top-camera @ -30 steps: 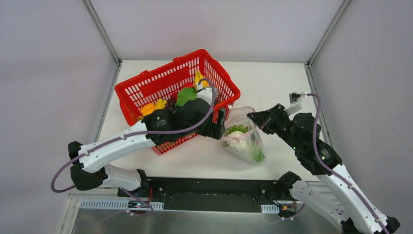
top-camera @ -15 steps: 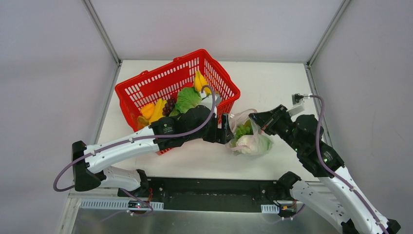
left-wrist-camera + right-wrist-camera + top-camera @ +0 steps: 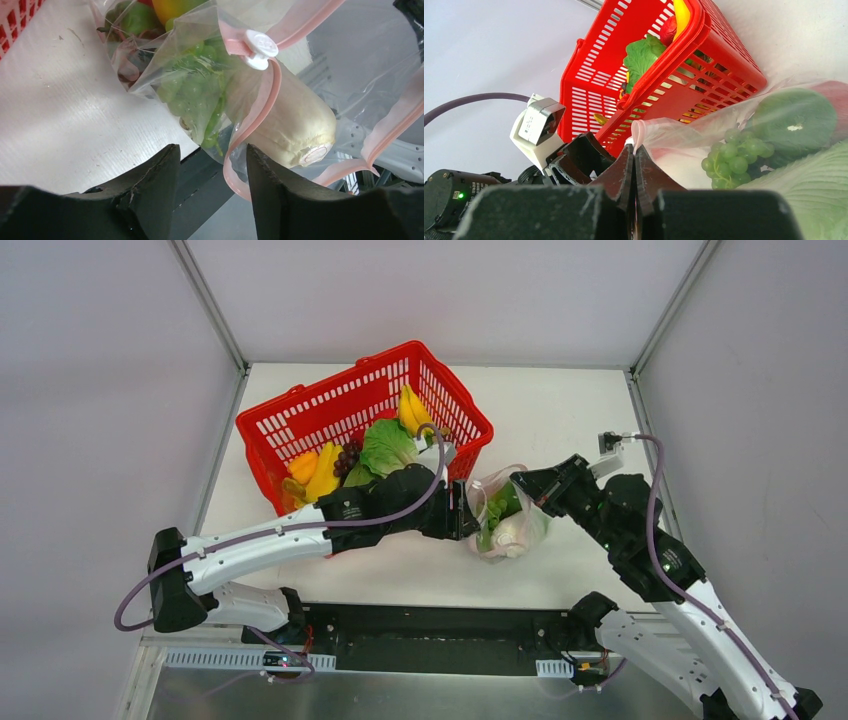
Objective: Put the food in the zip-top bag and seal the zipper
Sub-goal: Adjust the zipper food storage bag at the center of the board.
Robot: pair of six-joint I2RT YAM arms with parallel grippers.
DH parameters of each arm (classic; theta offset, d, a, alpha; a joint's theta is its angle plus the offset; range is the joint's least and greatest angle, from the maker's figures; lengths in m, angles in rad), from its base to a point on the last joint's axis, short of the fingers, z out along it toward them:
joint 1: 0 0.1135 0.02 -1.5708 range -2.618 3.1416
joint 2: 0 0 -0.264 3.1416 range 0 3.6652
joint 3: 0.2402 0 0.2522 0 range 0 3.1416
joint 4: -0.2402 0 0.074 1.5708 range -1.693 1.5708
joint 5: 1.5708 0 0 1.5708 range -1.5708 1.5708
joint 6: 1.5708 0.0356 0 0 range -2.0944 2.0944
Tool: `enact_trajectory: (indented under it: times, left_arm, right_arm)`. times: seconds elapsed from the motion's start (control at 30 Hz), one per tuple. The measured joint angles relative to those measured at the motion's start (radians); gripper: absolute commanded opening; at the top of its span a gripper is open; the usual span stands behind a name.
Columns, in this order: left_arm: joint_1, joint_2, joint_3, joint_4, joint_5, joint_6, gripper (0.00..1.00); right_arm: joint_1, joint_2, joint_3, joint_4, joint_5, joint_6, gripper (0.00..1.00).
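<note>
At frame centre, the right gripper (image 3: 522,482) pinches the mouth of the clear bag (image 3: 515,535) holding grapes (image 3: 190,87) and cabbage (image 3: 295,130), beside the red basket (image 3: 300,418). The left gripper (image 3: 211,152) gapes half-wide, with the pink zipper (image 3: 252,112) looping between its fingers.

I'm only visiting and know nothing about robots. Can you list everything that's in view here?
basket: one, red, far left of the table
bananas: two bunches, yellow, in the basket
lettuce leaf: one, green, in the basket
dark grapes: one bunch, purple, in the basket
yellow-orange fruit: number unclear, in the basket
zip-top bag: one, clear, between the claws
zipper: one, pink with white slider, bag mouth
green grapes: one bunch, in the bag
white cabbage: one, in the bag
round fruit: one, green, in the bag
table: one, white
left claw: black, open, at the zipper
right claw: black, shut on the bag's edge
</note>
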Motion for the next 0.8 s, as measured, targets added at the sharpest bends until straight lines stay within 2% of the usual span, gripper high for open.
enact_trajectory:
  times: [0.4,0.6,0.8]
  left_arm:
    - [-0.001,0.022,-0.049,0.109,0.096,-0.053,0.27]
    - [-0.007,0.026,-0.049,0.113,0.112,-0.064,0.01]
    - [-0.007,0.026,-0.018,0.039,0.073,-0.033,0.00]
  right_arm:
    - [0.000,0.014,0.000,0.001,0.011,0.000,0.00]
    - [0.000,0.015,0.000,0.001,0.016,0.000,0.00]
    - [0.000,0.004,0.000,-0.006,0.017,-0.020,0.01]
